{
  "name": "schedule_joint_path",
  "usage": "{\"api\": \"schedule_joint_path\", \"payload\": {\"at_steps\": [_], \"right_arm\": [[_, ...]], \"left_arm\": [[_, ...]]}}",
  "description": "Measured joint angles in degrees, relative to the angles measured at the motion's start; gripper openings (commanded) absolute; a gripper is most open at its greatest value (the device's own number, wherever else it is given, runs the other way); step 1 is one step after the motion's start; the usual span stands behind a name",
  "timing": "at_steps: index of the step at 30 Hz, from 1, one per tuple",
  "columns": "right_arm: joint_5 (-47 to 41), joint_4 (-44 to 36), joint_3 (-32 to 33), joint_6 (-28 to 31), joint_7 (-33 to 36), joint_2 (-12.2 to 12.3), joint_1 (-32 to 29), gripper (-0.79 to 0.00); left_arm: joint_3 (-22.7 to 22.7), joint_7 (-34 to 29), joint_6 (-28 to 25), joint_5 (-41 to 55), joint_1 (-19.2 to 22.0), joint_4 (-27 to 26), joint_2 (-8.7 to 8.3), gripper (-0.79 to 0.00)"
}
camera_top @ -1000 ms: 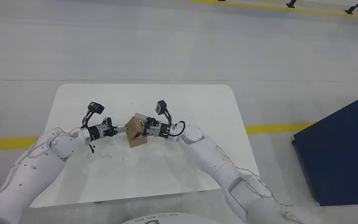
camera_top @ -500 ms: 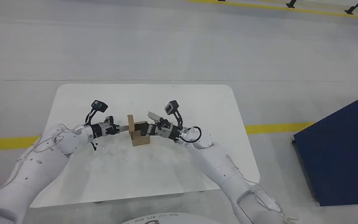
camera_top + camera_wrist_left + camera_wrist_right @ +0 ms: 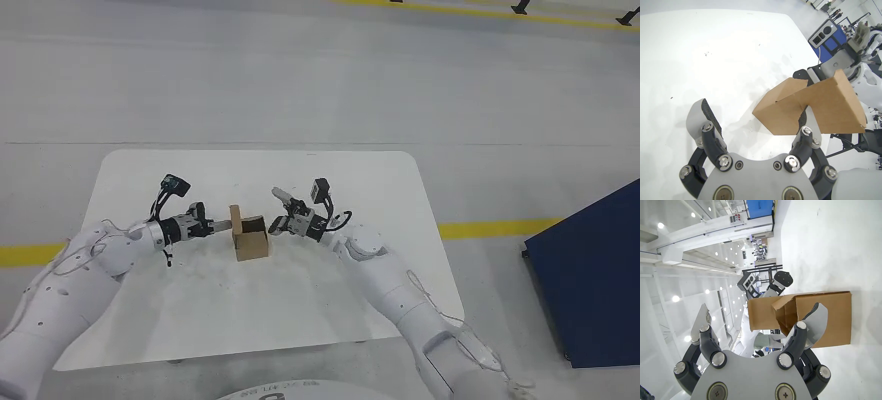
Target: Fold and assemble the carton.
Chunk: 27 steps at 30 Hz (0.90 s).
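A small brown carton (image 3: 251, 241) rests on the white table (image 3: 330, 300) near its middle, one flap (image 3: 234, 218) standing up and the top unclosed. My left gripper (image 3: 217, 228) is open at the carton's left side. In the left wrist view one fingertip (image 3: 806, 117) touches the carton (image 3: 783, 115) under a flap, while the other is over bare table. My right gripper (image 3: 274, 212) is open at the carton's right side. One of its fingers (image 3: 817, 315) is close to the carton (image 3: 829, 317) beside the open end; the other is in the air.
The table has free room all round the carton, with its front edge (image 3: 300, 348) near the robot. A dark blue block (image 3: 600, 270) stands on the floor off the table's right side.
The carton was tilted and held between both grippers; it now sits flat on the table. My right gripper has turned and drawn back a little to the right.
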<state>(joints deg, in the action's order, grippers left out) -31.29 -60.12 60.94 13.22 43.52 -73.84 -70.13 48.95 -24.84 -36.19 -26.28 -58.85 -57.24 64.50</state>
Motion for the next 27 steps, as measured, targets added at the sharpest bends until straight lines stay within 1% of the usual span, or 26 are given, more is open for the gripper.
{"api": "schedule_joint_path", "payload": {"at_steps": [4, 10, 14, 20, 27], "right_arm": [[-0.2, 0.3, -1.5, -0.1, 1.6, -0.5, 0.5, 0.000], [1.1, 0.4, -3.5, -0.2, 1.2, -1.1, 1.1, 0.000], [1.3, 0.6, -4.0, -0.1, 0.9, -1.3, 1.3, 0.000], [0.0, 1.1, -3.3, 0.9, 1.3, -1.4, 1.2, 0.000], [-1.1, -0.1, -0.6, 3.1, 2.8, -0.7, -0.6, 0.000]], "left_arm": [[-0.1, -0.7, 1.4, -0.6, -0.3, -0.7, 0.11, 0.000], [-0.7, -2.4, 3.6, -1.8, -0.1, -0.7, 0.44, 0.000], [-0.6, -2.1, 3.9, -2.6, -0.2, -0.7, 0.53, 0.000], [0.4, -1.4, 3.0, -2.8, -0.8, -0.8, 0.30, 0.000], [1.2, -1.2, 2.6, -3.8, -1.7, -1.3, 0.05, 0.000]]}}
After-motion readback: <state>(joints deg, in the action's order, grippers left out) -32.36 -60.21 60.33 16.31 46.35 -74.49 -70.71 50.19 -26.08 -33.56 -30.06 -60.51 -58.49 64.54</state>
